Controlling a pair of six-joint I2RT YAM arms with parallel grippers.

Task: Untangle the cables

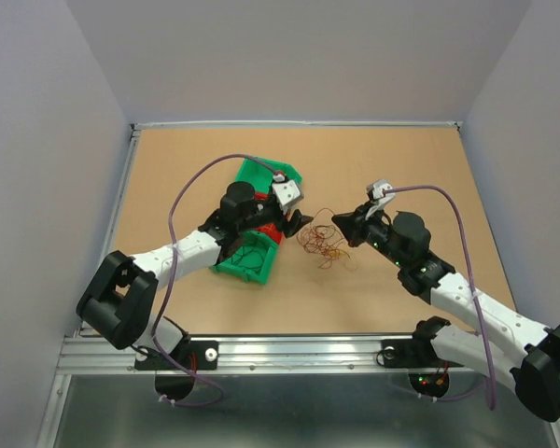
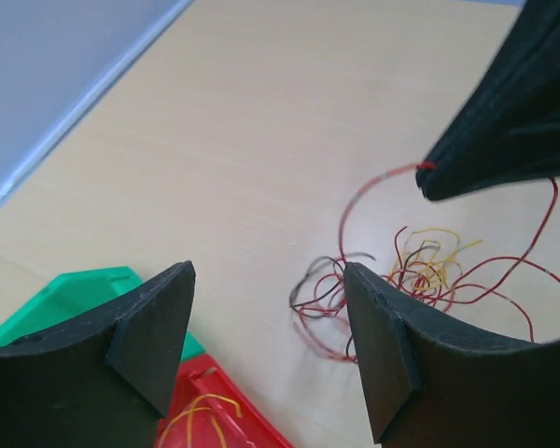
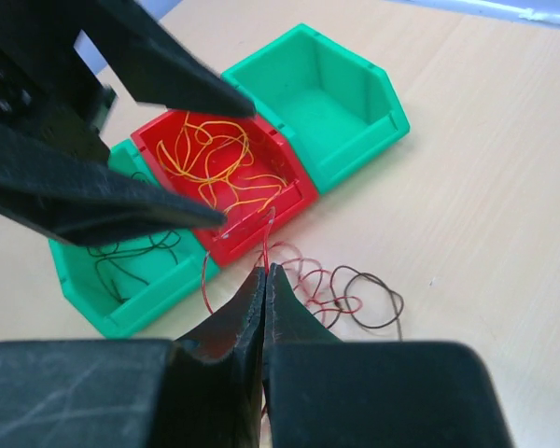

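Right wrist | red bin [image 3: 291, 166] beside cables [image 3: 329, 289] | left gripper [image 3: 238, 163] hides bin edge

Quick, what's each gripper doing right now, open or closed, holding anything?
Left gripper: open, holding nothing.
Right gripper: closed, pinching a red cable.

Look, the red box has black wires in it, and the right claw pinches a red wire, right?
Not black: the red box holds orange-yellow wires, as the right wrist view shows. The right claw does pinch a red wire.
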